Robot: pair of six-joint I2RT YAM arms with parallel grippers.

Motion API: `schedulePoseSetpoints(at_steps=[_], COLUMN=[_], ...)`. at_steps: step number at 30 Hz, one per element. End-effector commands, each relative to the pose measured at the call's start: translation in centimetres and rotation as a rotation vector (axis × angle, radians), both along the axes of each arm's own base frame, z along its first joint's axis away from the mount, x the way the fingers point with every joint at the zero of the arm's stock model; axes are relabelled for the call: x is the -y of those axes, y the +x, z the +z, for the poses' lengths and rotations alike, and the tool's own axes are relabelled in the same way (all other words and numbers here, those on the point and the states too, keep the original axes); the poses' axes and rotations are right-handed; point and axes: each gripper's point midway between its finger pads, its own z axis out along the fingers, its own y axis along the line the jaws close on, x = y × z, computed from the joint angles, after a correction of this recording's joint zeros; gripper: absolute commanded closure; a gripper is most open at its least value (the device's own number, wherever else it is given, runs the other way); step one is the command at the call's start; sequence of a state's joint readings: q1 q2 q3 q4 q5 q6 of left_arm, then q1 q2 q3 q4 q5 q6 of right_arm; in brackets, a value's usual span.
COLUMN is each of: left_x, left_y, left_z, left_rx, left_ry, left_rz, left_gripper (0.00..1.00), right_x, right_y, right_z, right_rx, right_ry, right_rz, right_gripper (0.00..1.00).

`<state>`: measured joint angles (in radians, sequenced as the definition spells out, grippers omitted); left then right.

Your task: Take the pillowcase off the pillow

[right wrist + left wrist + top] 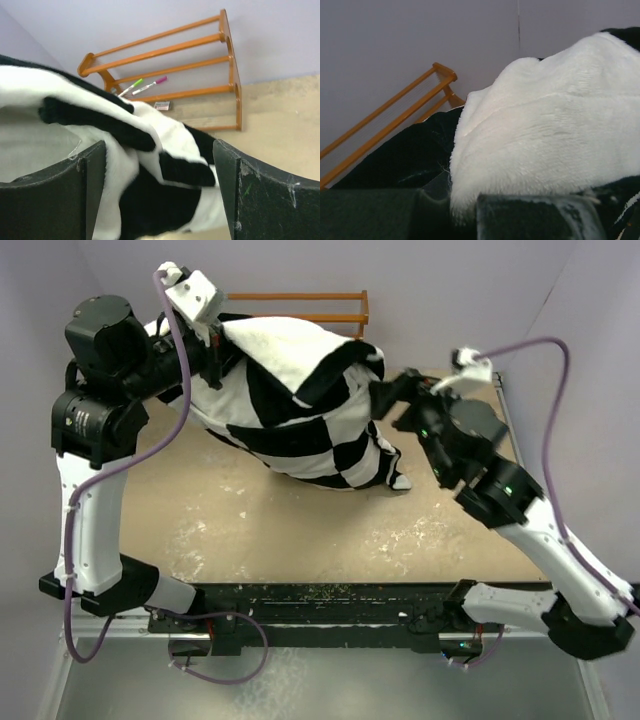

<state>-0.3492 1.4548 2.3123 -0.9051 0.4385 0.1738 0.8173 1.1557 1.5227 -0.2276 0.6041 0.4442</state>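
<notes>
L gripper is clamping tight on pillowcase at 11 o'clock. R gripper is gaping wide at 3 o'clock, no fabric btwn jaws.

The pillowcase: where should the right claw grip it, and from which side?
On the pillowcase, take the ridged fold at its right end, from the right: it lies just left of the open right claw, opposite the end the left claw holds.
</notes>
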Motion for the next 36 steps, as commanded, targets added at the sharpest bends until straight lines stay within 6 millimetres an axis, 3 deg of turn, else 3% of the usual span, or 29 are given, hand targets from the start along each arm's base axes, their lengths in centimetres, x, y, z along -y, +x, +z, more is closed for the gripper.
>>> schedulePoseSetpoints(at_steps=[1, 4, 7, 10, 12, 16, 20, 25, 29, 36], left_x=[2.4, 2.5, 3.3, 4.7, 5.7, 6.2, 6.0, 5.7, 5.2, 4.0], left_y=[0.6, 2.5, 3.1, 2.8, 2.6, 2.5, 2.5, 2.3, 2.3, 2.2], left_z=[2.5, 2.5, 2.9, 3.2, 3.0, 2.2, 1.7, 1.7, 2.3, 4.1], left_rx=[-0.009, -0.002, 0.014, 0.034, 0.031, 0.015, 0.018, 0.033, 0.07, 0.146], left_ry=[-0.188, -0.213, -0.227, -0.226, -0.219, -0.204, -0.175, -0.155, -0.142, -0.145], left_rz=[-0.079, -0.032, -0.034, -0.048, -0.06, -0.064, -0.054, -0.053, -0.031, 0.015], left_gripper=[1.0, 1.0, 1.0, 1.0, 1.0, 1.0, 1.0, 1.0, 1.0, 1.0], right_x=[3.2, 4.1, 3.7, 1.5, -1.1, -5.1, -6.4, -6.6, -6.0, -4.2], right_y=[-3.4, -5.8, -7.1, -7.3, -7.7, -8.1, -6.7, -5.7, -5.8, -5.7], right_z=[-1.5, -1.4, -0.7, 0.2, 0.9, 3.3, 3.5, 1.3, -2.2, -11.1], right_rx=[-0.029, -0.022, -0.025, -0.036, -0.036, 0.014, 0.006, -0.038, -0.095, -0.197], right_ry=[0.136, 0.237, 0.294, 0.314, 0.327, 0.357, 0.399, 0.393, 0.354, 0.241], right_rz=[-0.021, 0.045, 0.111, 0.196, 0.259, 0.328, 0.289, 0.232, 0.201, 0.123], right_gripper=[0.15, 0.14, 0.13, 0.13, 0.13, 0.1, 0.11, 0.2, 0.31, 0.43])
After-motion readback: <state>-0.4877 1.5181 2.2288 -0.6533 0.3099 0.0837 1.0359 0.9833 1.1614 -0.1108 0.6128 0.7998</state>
